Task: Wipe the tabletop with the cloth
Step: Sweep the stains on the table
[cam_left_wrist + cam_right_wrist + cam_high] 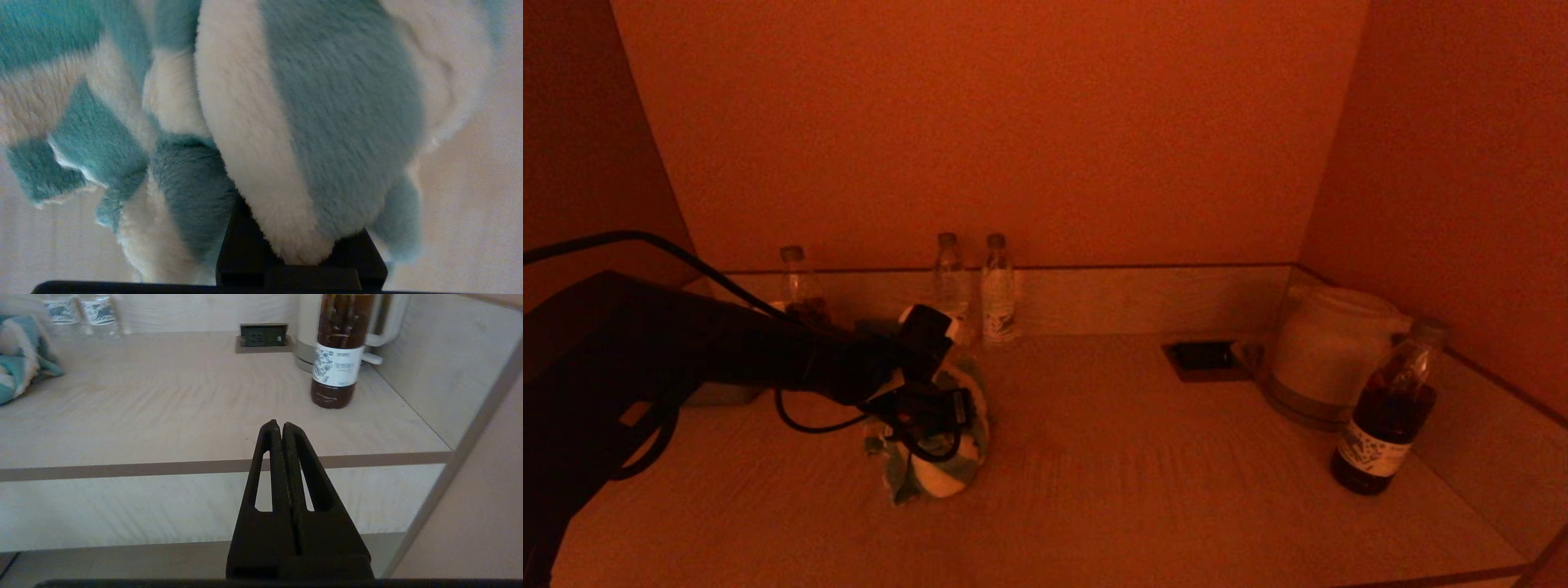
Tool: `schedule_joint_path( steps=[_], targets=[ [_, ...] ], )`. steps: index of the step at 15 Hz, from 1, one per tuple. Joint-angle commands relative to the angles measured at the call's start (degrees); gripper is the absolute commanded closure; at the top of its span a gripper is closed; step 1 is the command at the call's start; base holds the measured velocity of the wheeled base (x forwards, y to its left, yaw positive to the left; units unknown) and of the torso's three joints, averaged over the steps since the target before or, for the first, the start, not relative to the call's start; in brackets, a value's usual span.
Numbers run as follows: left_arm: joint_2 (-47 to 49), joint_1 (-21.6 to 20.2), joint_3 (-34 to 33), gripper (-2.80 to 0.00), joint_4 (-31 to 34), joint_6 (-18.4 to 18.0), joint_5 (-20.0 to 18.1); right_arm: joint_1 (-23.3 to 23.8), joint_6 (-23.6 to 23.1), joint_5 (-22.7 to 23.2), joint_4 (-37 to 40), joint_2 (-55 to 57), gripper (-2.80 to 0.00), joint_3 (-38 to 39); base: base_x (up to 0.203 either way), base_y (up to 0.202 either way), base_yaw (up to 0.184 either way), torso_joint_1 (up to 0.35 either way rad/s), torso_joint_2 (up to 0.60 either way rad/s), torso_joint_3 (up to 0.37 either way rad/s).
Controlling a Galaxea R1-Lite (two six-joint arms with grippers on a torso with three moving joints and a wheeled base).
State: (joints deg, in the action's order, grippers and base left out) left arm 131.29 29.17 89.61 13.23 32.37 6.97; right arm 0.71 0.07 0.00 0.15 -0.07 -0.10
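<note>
Tabletop (1143, 490) | left gripper (935, 445) pinching cloth (947, 469) (bunched) | right gripper (281, 426) jaws pressed together

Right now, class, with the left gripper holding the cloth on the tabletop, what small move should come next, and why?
Probably sweep the left gripper rightward, dragging the cloth across the bare tabletop: it sits bunched at the left, with open surface before the brown bottle.

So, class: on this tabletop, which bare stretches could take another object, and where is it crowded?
The widest bare stretch of tabletop lies between the cloth under the left gripper and the dark tea bottle, running to the front edge. It is crowded along the back wall: water bottles, recessed socket, kettle. The right gripper hangs off the front edge.
</note>
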Motion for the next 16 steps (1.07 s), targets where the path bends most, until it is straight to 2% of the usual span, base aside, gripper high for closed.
schedule_joint_path(
  steps=[1,4,7,8,10,11,16],
  targets=[
    [0.7,0.1,-0.2,0.00,0.3,0.3,0.0,0.0,0.0,0.0,0.0,0.1,0.00,0.0,0.000,0.000,0.000,0.000,0.00,0.000],
    [-3.1,2.4,-3.3,0.00,3.6,2.5,-0.5,0.0,0.0,0.0,0.0,0.1,0.00,0.0,0.000,0.000,0.000,0.000,0.00,0.000],
    [-7.7,7.7,-6.6,0.00,5.6,4.9,-0.6,0.0,0.0,0.0,-0.1,0.1,0.00,0.0,0.000,0.000,0.000,0.000,0.00,0.000],
    [-8.0,8.2,-7.0,0.00,5.7,5.2,-0.6,0.0,0.0,0.0,0.0,0.1,0.00,0.0,0.000,0.000,0.000,0.000,0.00,0.000],
    [-9.2,12.8,-8.2,0.00,5.9,6.4,-0.6,0.0,0.0,0.0,0.0,0.1,0.00,0.0,0.000,0.000,0.000,0.000,0.00,0.000],
    [-9.3,13.8,-8.3,0.00,5.9,6.7,-0.7,0.0,0.0,0.0,0.0,0.1,0.00,0.0,0.000,0.000,0.000,0.000,0.00,0.000],
    [-7.8,14.6,-7.3,0.00,5.3,6.6,-2.3,0.0,0.0,0.0,0.0,0.1,0.00,0.0,0.000,0.000,0.000,0.000,0.00,0.000]
  ],
)
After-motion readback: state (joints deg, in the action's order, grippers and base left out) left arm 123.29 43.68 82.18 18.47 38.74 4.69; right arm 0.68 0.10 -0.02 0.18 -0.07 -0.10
